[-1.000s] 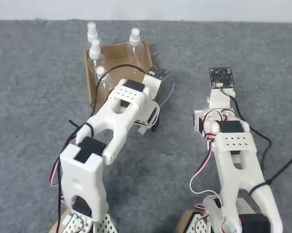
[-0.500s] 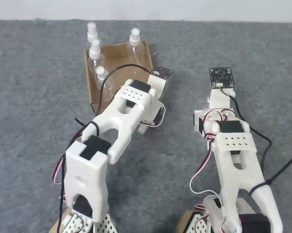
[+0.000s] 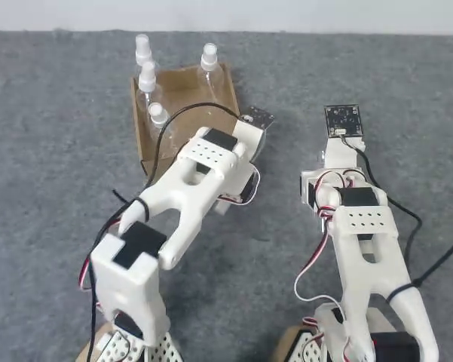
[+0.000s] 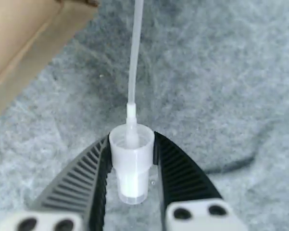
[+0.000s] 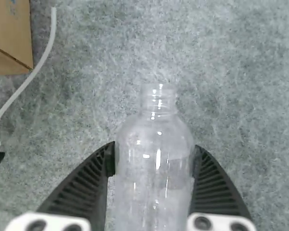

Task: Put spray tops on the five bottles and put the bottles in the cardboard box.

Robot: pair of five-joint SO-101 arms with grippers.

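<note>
My left gripper (image 4: 131,139) is shut on a white spray top (image 4: 130,166), whose thin tube (image 4: 134,57) points away over the grey carpet. In the high view the left arm (image 3: 215,154) sits just right of the cardboard box (image 3: 230,87). My right gripper (image 5: 154,148) is shut on a clear bottle (image 5: 156,139) with an open neck and no top. Its arm (image 3: 343,151) stands to the right of the left one. The spray top's tube (image 5: 36,72) curves past near the box corner (image 5: 9,41). Several capped bottles (image 3: 147,75) stand in the box.
Grey carpet covers the table, with open room between the two arms and to the right of the right arm. Black and coloured cables (image 3: 173,121) loop over the left arm near the box. A box edge (image 4: 29,33) lies close beside the left gripper.
The left arm has moved only slightly, and its gripper has closed on the spray top. The right arm and its bottle have stayed put.
</note>
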